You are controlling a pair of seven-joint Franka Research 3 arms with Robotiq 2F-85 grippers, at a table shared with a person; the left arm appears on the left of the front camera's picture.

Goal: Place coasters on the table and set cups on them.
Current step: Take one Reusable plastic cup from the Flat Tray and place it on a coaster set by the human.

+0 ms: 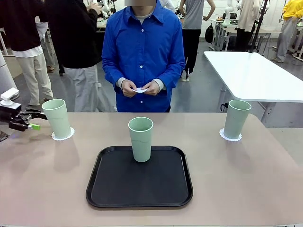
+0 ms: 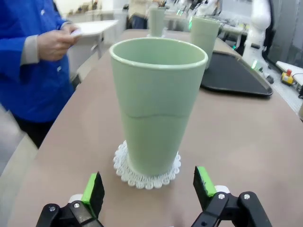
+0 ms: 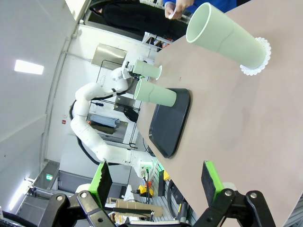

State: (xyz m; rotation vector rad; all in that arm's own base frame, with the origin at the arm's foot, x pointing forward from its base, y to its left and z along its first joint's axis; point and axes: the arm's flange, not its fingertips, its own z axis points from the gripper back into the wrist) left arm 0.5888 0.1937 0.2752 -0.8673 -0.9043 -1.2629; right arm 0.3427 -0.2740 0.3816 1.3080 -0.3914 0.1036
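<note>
One cup [image 1: 140, 139] stands on the tray [image 1: 118, 189]: my wide-open, empty left claw [image 1: 39, 120] is not in place to grasp it.

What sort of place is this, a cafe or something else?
Probably a robot test lab rather than a cafe. A white robot arm stands at the table, a person stands across it, and behind them are a white work table and more people standing about on a bare grey floor.

Just ahead of the left gripper [image 2: 148, 185], the cup [image 2: 156, 104] covers most of its coaster [image 2: 137, 180]; the white scrap [image 1: 140, 90] in the person's hands [image 1: 128, 87] is too small to tell.
</note>
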